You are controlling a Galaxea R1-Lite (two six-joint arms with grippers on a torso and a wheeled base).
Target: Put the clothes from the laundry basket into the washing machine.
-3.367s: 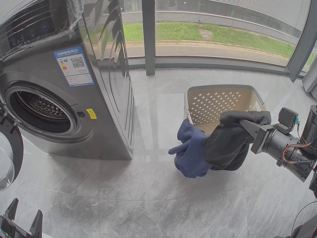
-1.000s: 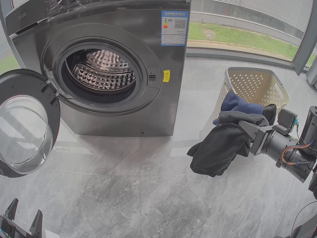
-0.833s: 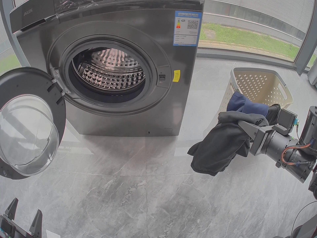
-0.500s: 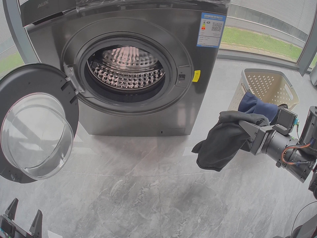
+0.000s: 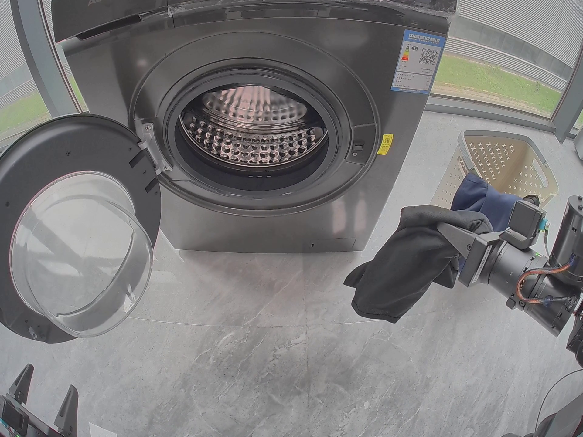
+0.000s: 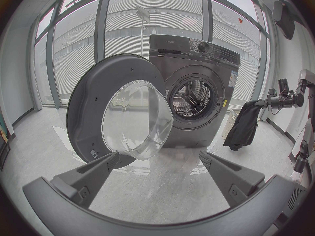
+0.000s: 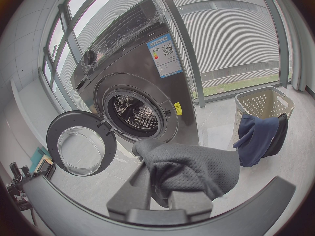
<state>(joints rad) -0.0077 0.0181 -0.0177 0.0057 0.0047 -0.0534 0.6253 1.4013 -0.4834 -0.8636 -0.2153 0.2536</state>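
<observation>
My right gripper [image 5: 452, 233] is shut on a dark grey garment [image 5: 407, 262] that hangs above the floor, to the right of the washing machine [image 5: 267, 37]. In the right wrist view the garment [image 7: 193, 167] drapes over the shut gripper [image 7: 160, 197]. The machine's drum [image 5: 254, 125] stands open, its round door [image 5: 73, 226] swung out to the left. The beige laundry basket [image 5: 516, 159] sits behind the garment, with a blue garment [image 5: 483, 198] draped over its rim. My left gripper [image 5: 45, 396] is low at the bottom left, open and empty, also seen in the left wrist view [image 6: 157, 161].
Grey marble floor [image 5: 243, 347] stretches between me and the machine. Tall windows [image 5: 516, 44] run behind the machine and basket. A black garment [image 7: 279, 135] hangs on the basket beside the blue one.
The whole head view has swung: the washing machine has shifted from the left edge to the centre and the basket to the far right. The right gripper still holds the dark garment; it now hangs clear of the basket.
</observation>
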